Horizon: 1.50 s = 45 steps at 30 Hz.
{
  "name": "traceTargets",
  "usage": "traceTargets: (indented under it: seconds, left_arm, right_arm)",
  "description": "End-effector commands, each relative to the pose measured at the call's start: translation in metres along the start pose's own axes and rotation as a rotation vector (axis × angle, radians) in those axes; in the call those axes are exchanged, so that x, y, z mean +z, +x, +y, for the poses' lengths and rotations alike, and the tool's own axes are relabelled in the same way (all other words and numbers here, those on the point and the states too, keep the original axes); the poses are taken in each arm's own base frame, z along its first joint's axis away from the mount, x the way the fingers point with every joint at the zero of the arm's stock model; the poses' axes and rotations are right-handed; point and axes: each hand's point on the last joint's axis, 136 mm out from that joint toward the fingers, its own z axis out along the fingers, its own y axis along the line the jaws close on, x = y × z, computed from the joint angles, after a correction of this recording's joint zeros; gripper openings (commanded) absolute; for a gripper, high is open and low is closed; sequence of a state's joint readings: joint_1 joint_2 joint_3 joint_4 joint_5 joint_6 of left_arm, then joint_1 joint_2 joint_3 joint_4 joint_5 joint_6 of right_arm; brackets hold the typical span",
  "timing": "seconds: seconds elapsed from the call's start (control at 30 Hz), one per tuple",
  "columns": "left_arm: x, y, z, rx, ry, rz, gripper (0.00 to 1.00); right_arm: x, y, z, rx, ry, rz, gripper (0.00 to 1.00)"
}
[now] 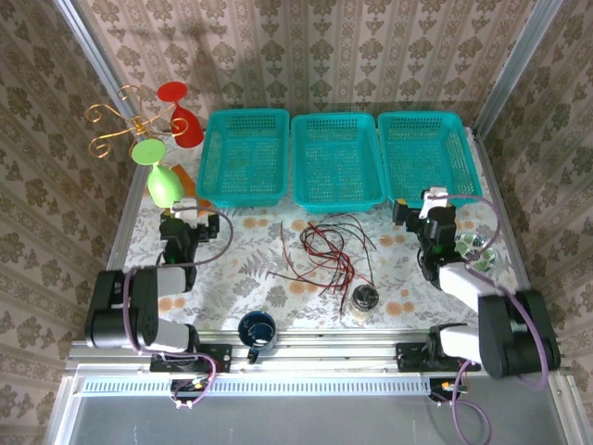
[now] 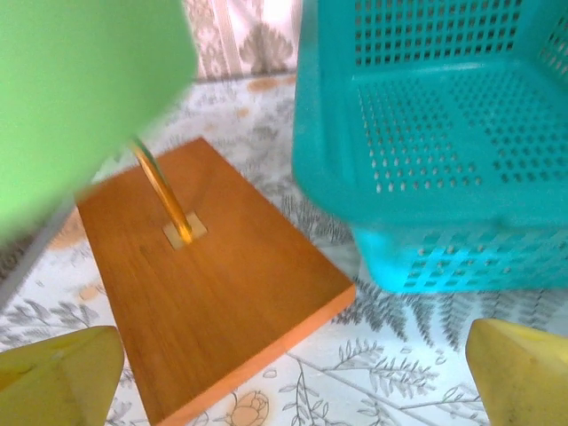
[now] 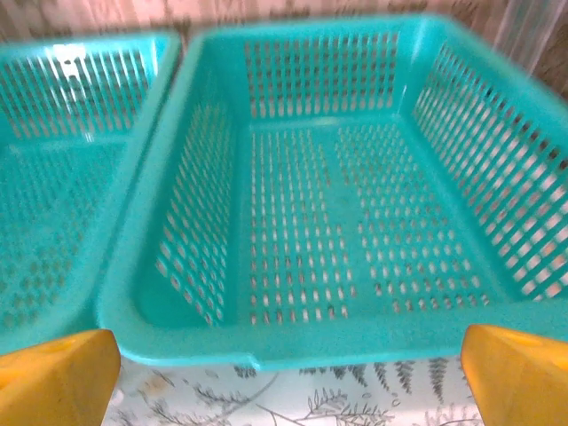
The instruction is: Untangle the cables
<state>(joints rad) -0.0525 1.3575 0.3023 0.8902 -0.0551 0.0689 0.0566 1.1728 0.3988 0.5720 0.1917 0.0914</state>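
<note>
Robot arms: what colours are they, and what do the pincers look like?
The left arm and right arm have chunky pale grey shells with black joints. A thin purple cable loops along each. The left pincer has two blunt yellow fingertips; the right pincer's look yellow-orange.

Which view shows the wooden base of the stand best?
The left wrist view: the wooden base lies close, its gold rod plain. In the top external view the green cup covers most of it. The right wrist view faces teal baskets.
</note>
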Motion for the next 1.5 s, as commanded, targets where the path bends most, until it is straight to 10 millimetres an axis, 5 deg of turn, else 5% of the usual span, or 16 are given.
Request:
traceTargets:
  seconds: [0.0, 0.17, 0.33, 0.53, 0.77, 1.2, 1.47]
  left_arm:
    - [-0.014, -0.033, 0.007, 0.032, -0.080, -0.058, 1.00]
    - [-0.028, -0.070, -0.005, 0.027, -0.034, -0.007, 1.00]
    - [-0.045, -0.074, -0.047, 0.013, 0.093, 0.141, 1.00]
    - [-0.072, -0.056, -0.114, 0.086, 0.248, 0.221, 1.00]
    - [-0.083, -0.049, -0.150, 0.120, 0.345, 0.230, 1.00]
    - [-0.099, -0.040, -0.168, 0.015, 0.421, 0.287, 0.99]
    - [-0.113, -0.009, -0.187, -0.076, 0.514, 0.449, 0.93]
  right_arm:
    - [-0.018, -0.005, -0.011, 0.047, 0.070, 0.072, 1.00]
    - [-0.046, -0.023, -0.015, 0.099, 0.103, 0.124, 1.00]
    - [-0.066, -0.019, -0.008, 0.138, 0.076, 0.264, 1.00]
    - [-0.088, 0.007, 0.040, 0.252, -0.092, 0.452, 1.00]
    - [-0.100, 0.030, 0.088, 0.233, -0.230, 0.550, 0.99]
    - [-0.104, 0.066, 0.145, 0.232, -0.364, 0.712, 0.93]
    - [-0.107, 0.089, 0.198, 0.166, -0.451, 0.775, 0.74]
